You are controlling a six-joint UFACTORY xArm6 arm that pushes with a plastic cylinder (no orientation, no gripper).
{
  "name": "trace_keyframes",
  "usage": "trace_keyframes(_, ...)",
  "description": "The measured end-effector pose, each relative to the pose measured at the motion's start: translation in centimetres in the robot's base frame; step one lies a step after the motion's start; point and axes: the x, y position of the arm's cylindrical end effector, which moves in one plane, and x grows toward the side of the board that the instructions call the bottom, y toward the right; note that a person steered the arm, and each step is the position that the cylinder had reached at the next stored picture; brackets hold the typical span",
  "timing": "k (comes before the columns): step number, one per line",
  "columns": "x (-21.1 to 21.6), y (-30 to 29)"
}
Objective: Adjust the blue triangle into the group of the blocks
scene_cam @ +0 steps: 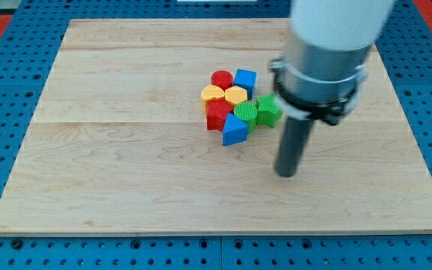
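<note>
The blue triangle (pixel 234 130) lies at the lower edge of a tight cluster of blocks near the board's middle, touching a red block (pixel 217 115) on its left and a green block (pixel 246 114) above it. The cluster also holds a red cylinder (pixel 221 79), a blue cube (pixel 245 79), a yellow heart block, a yellow hexagon block and a second green block (pixel 268 110) at its right. My tip (pixel 286 173) rests on the board to the lower right of the blue triangle, apart from every block.
The wooden board (pixel 126 150) sits on a blue perforated table (pixel 6 247). The arm's grey and white body (pixel 328 52) hangs over the board's upper right and hides that part.
</note>
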Motion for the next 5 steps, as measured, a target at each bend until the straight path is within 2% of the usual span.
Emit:
trace_keyframes(1,-3.2,-1.2)
trace_keyframes(3,-5.4,5.2)
trace_keyframes(5,-7.4,5.6)
